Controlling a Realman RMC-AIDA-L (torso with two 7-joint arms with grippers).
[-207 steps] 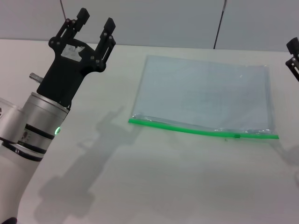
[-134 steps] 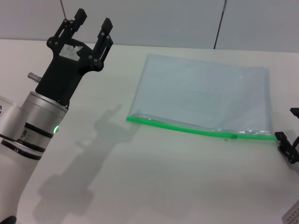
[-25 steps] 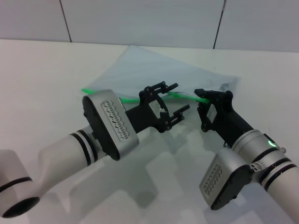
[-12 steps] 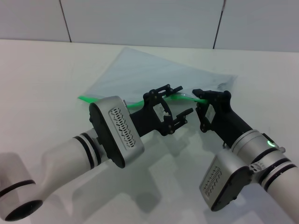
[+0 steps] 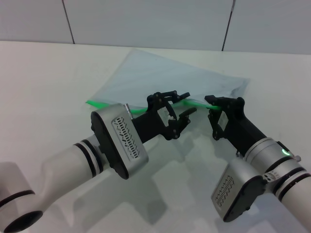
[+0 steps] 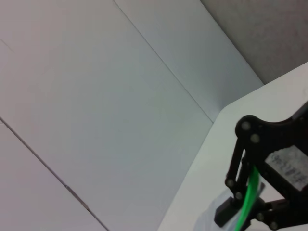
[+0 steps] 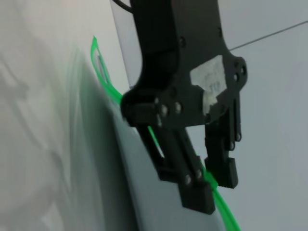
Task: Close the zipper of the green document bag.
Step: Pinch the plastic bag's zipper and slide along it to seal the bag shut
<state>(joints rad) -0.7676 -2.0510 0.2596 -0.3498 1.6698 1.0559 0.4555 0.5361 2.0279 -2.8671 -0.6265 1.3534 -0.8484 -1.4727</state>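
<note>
Both-sidedly, left hand [image 5: 179,102] and right hand [image 5: 217,103] straddle the zipper [image 5: 138,110].

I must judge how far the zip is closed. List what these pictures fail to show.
- Slider: seen at the right gripper's fingertips in the right wrist view; in the head view the left gripper covers part of the zipper strip.
- Bag: its corner behind the right gripper is hidden, head view.
- Left wrist view: the edge cuts off nearly all the bag.

table [image 5: 43,82]: white | wall [image 5: 146,22]: pale panels, possibly seamed
</note>
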